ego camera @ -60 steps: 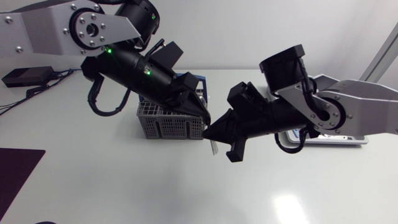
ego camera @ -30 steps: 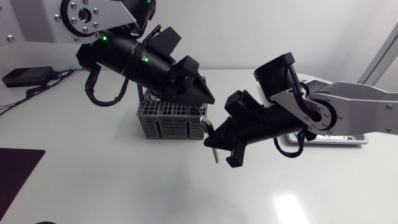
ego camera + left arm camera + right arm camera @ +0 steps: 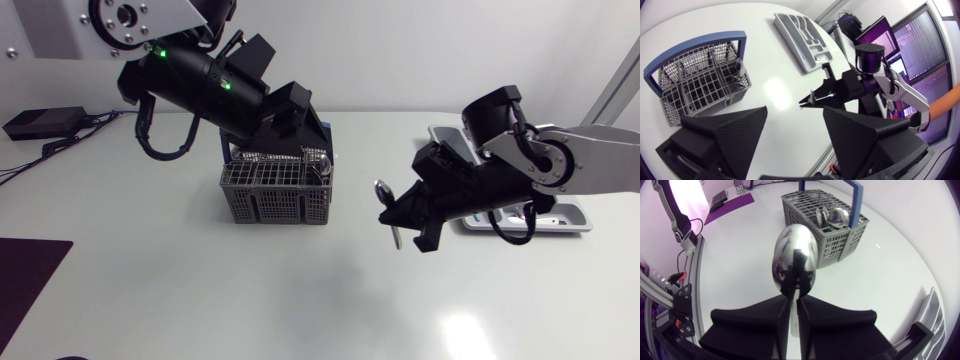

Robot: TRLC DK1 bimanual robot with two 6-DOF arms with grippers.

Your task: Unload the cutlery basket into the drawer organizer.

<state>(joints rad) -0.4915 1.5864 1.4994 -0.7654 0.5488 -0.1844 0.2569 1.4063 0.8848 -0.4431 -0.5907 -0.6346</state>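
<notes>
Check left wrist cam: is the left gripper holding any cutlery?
No, the left gripper stands open with nothing between its fingers; the spoon sits in the right gripper.

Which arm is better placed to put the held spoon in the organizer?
Right: the right gripper is shut on the spoon near the organizer; the left gripper is open, empty, by the basket.
</notes>
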